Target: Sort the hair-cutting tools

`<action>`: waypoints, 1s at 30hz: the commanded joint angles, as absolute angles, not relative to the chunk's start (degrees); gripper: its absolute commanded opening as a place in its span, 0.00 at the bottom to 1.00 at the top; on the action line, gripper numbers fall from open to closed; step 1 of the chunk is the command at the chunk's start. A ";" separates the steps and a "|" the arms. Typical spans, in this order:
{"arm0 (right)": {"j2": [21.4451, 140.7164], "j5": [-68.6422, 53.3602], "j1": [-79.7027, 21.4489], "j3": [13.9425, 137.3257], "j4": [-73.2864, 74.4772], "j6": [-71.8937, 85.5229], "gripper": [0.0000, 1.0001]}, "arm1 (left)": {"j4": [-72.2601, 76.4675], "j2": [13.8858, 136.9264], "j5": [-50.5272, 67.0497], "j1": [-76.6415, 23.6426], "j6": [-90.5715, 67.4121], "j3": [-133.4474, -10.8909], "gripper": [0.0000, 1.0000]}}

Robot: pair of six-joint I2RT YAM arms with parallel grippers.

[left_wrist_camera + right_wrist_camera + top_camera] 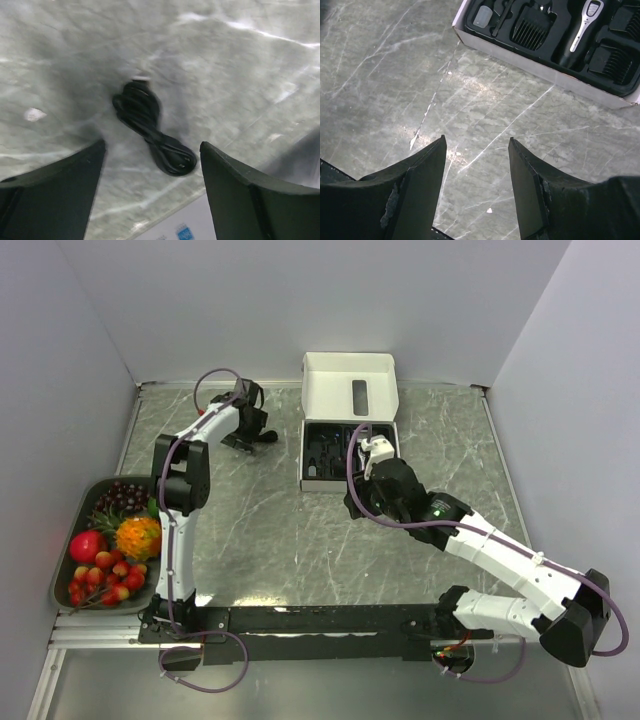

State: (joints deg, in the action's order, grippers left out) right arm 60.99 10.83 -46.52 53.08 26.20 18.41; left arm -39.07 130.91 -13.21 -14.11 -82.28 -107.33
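Nearest my bases, well left of the white box, sits the fruit tray; not my problem, ignoring it.

Next out is my right gripper; it hangs over the bare marble table just short of the box's long side; fingers about half apart w/ nothing between them, so it's got hold of nothing.

Inside the box the black insert has stuff seated in it; the clipper lies in its slot; a comb guard sits in the pocket beside it; a second guard is twd the other end. Can't tell if every pocket is filled tbh.

Further out, off the box's left side near its far end, my left gripper hovers above the coiled cable. Fingers are spread wide, one each side of the coil, neither touching it; the cable lies flat on the table, so nothing's held there either.

Imo the step in hand is the cable pickup; it looks like the one tool outside the box. Next move prob needs me to drop lower, keep the bundle centred and pinch across the thick middle so the loops don't spring loose; then carry it to the box w/o clipping the right arm parked there. The tiny cyl. piece I can't pick out anywhere.
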 commanded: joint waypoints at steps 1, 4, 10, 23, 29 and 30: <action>60.47 11.07 -47.02 52.30 24.26 19.25 0.61 | -41.13 133.59 -11.60 -13.54 -82.97 -111.18 0.83; 60.38 11.16 -47.11 51.77 23.91 19.42 0.61 | -41.57 134.73 -11.60 -13.18 -82.97 -112.06 0.83; 60.38 11.25 -47.11 52.03 23.91 19.51 0.60 | -40.87 135.70 -10.72 -12.22 -82.88 -110.22 0.77; 58.98 10.81 -47.11 51.86 23.90 19.60 0.58 | -37.70 135.61 -9.23 -11.43 -80.33 -105.12 0.27; 57.92 10.81 -47.20 51.51 24.26 19.69 0.58 | -36.13 134.30 -8.53 -11.25 -79.11 -102.49 0.01; 57.83 10.72 -47.11 51.50 24.26 19.69 0.58 | -35.60 133.60 -8.53 -11.25 -78.75 -101.87 0.01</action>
